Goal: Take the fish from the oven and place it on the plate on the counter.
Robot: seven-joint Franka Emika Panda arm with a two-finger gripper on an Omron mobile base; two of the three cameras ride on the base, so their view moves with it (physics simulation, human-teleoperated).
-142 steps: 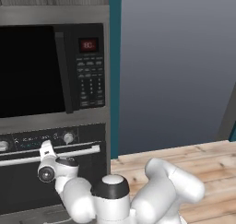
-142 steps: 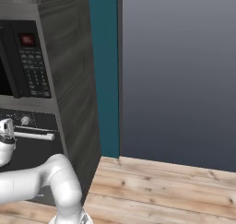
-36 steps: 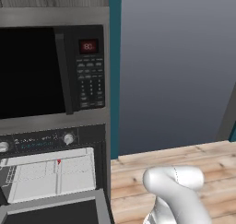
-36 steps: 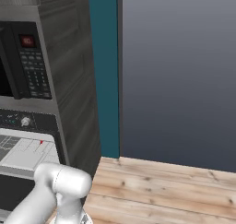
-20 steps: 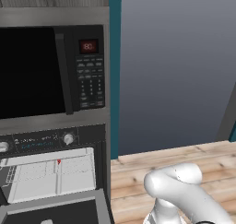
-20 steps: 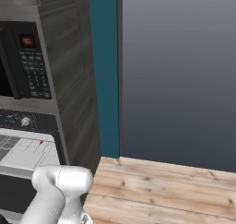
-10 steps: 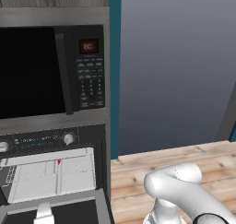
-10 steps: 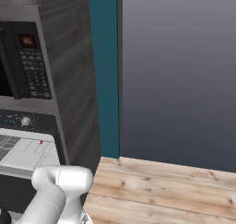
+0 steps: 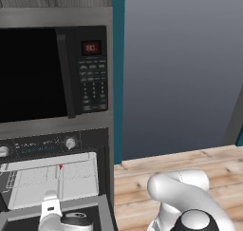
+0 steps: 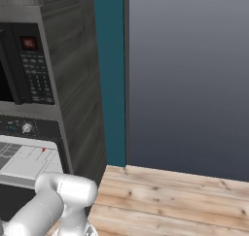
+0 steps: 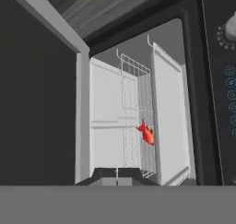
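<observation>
Fish (image 11: 146,133) on oven (image 9: 52,180) rack, clearest in hand view; gripper (image 11: 116,179) closed, empty.

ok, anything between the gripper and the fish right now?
Nothing visible. The oven door is down, and the hand view looks straight into the cavity at the fish lying on the wire rack. The gripper sits low by the open door, jaws shut.
</observation>
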